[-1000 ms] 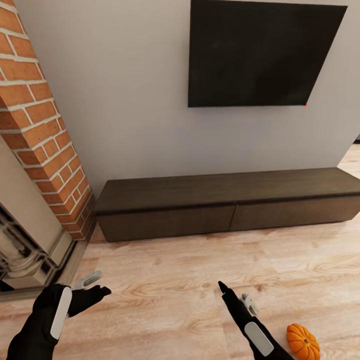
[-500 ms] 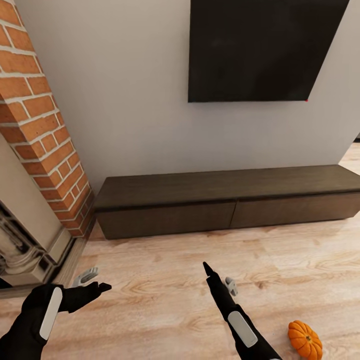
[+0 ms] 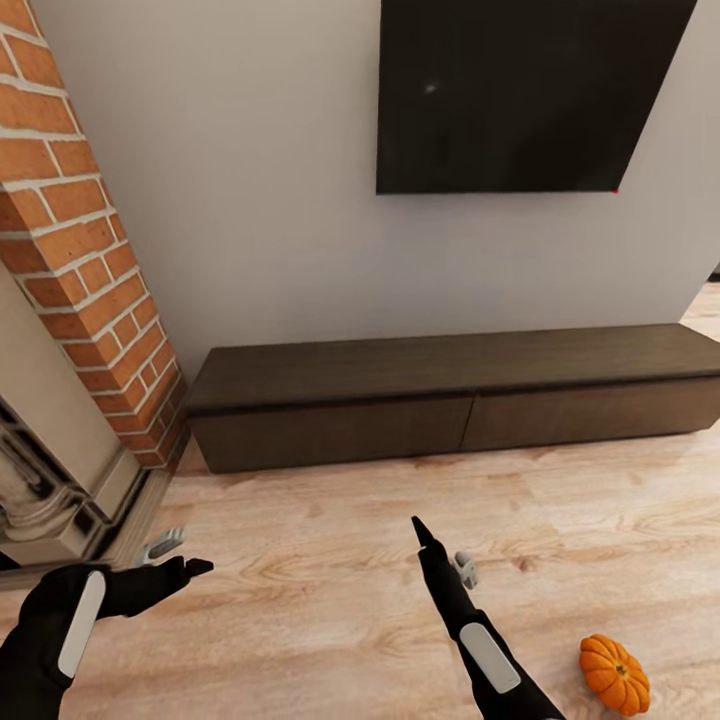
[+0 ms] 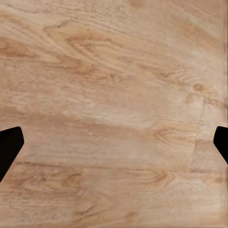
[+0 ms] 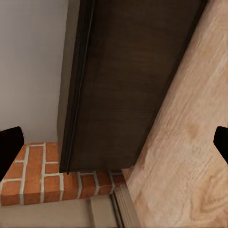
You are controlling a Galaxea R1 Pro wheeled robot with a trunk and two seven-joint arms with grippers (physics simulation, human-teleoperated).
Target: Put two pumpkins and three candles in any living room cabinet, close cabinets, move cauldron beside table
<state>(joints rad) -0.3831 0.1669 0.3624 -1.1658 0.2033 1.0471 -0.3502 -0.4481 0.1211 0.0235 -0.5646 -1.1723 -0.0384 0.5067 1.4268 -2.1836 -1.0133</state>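
the cabinet (image 3: 455,400) runs along the far wall under a dark screen (image 3: 525,95), both drawer fronts shut flush; one pumpkin (image 3: 614,674) sits on the wood floor (image 3: 330,590) at the near right, just right of the right arm and apart from it; a brick column (image 3: 85,250) stands at the far left.

likely risks from here, as a judgement: the drawer fronts look flat with no handle visible, so a finger may slip off the edge and fail to draw one out; the pumpkin lies low and close beside the right arm, so a sweep of the forearm or a roll of the base could knock it away across the floor; the left arm is near the brick hearth and could catch it on a turn.

the left gripper (image 3: 172,556) hovers above bare floor, fingers spread wide, holding nothing and touching nothing; in its wrist view the two dark tips sit at opposite edges over wood grain; the right gripper (image 3: 443,548) points toward the left drawer front, also wide apart and empty, its wrist view looking along the cabinet front toward the brick.
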